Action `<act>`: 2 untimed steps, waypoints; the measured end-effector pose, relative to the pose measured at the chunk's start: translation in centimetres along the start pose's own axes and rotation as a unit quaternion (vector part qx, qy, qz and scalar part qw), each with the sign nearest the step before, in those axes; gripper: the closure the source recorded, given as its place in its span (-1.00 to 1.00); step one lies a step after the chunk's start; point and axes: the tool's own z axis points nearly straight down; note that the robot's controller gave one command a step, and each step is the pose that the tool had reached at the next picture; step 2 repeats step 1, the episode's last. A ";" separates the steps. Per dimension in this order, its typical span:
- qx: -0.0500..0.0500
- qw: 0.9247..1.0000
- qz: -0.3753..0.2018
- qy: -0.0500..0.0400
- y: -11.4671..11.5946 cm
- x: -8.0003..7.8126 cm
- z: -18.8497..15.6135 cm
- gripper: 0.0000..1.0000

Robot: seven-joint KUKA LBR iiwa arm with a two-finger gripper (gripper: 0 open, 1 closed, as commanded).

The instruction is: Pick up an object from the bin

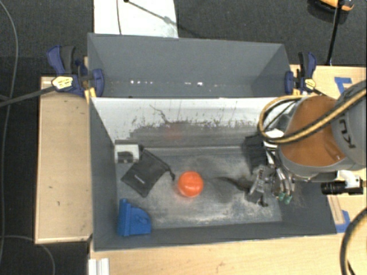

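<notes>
My gripper (260, 196) hangs low over the right part of the bin floor, its fingers pointing down below the orange cover. Nothing shows between them. An orange ball (190, 184) lies in the middle of the floor, well to the left of the gripper. A dark flat wallet-like thing (144, 173) lies tilted left of the ball.
A blue crumpled thing (133, 219) sits in the front left corner. A small white and grey block (127, 153) rests by the back left wall. The arm with its cables covers the bin's right side.
</notes>
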 end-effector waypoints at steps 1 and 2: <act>-0.001 1.000 -0.001 -0.004 0.1 -0.2 -2.0 1.00; -0.001 1.000 -0.001 -0.004 0.1 -0.2 -2.0 1.00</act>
